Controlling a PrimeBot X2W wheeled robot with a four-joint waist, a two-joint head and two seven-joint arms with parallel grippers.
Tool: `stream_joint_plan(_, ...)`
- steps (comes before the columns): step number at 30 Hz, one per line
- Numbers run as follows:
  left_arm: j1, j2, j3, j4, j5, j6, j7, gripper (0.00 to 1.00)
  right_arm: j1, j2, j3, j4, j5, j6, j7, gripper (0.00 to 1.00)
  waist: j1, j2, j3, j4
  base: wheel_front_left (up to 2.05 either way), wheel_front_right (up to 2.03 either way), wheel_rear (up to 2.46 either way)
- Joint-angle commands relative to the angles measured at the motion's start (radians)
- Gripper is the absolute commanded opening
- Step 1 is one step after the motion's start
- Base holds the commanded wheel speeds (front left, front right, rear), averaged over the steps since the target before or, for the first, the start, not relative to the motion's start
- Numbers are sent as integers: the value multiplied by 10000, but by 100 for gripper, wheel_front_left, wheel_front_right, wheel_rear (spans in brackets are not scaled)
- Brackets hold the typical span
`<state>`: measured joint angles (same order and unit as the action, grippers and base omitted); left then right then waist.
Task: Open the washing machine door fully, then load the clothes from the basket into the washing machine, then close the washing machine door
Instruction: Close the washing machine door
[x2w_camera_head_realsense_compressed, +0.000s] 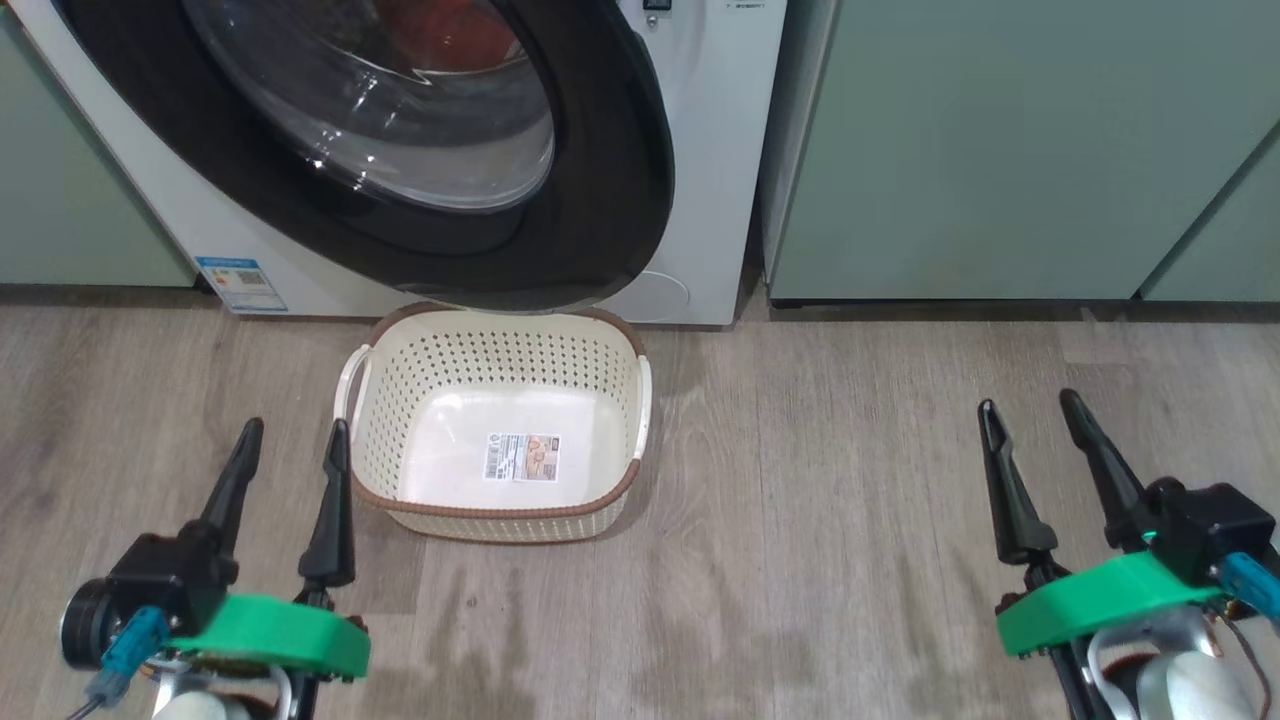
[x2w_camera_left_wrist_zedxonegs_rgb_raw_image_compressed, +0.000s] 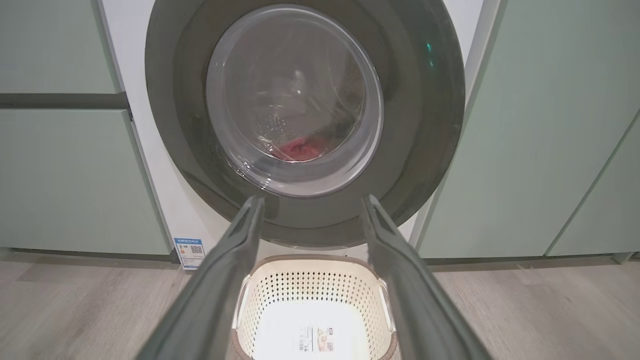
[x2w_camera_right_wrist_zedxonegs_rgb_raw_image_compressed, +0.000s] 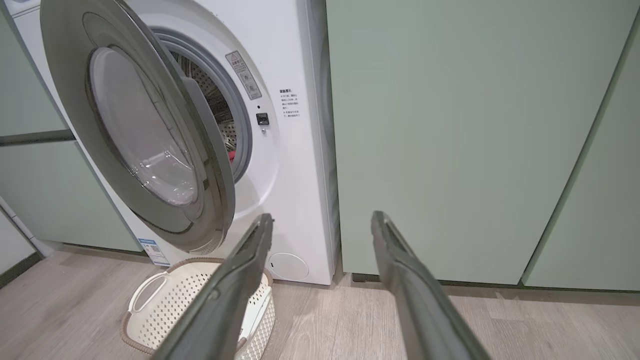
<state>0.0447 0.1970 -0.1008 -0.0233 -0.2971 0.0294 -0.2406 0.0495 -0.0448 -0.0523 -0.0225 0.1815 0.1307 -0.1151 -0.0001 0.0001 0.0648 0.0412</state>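
Head view: beyond the basket (x2w_camera_head_realsense_compressed: 500, 512), washing machine door (x2w_camera_head_realsense_compressed: 620, 200) cut off, clothes (x2w_camera_head_realsense_compressed: 450, 35) a red blur behind glass; left gripper (x2w_camera_head_realsense_compressed: 297, 430), right gripper (x2w_camera_head_realsense_compressed: 1030, 402) spread wide, empty.

Left gripper (x2w_camera_head_realsense_compressed: 297, 428) and right gripper (x2w_camera_head_realsense_compressed: 1029, 402): long tapered black fingers (x2w_camera_head_realsense_compressed: 232, 485), green brackets (x2w_camera_head_realsense_compressed: 270, 635), black housings (x2w_camera_head_realsense_compressed: 165, 575), blue connectors (x2w_camera_head_realsense_compressed: 130, 645), pale forearms (x2w_camera_head_realsense_compressed: 1190, 690)

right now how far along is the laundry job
Done: the basket is empty, and red clothes show through the glass, inside the washing machine.
In hand: nothing. The left gripper and right gripper are both open and empty, well above the floor.
Left: the washing machine door stands ajar in the right wrist view, so it needs pushing shut.
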Motion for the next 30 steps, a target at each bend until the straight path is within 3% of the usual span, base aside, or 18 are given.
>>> stream_joint_plan(1,-267,180,315,-290,62,28,-144,100,-128,-54,213,-363,-76,0,4,100,1,-1,-7,0,0,0,0)
stream_joint_plan(29,-235,121,367,-74,283,273,-205,100,-110,-54,199,-428,-6,0,52,100,1,-1,-12,18,0,0,0)
stream_joint_plan(30,-237,126,365,-69,287,274,-206,100,-121,-54,207,-433,27,0,53,67,1,-1,1,26,0,0,0)
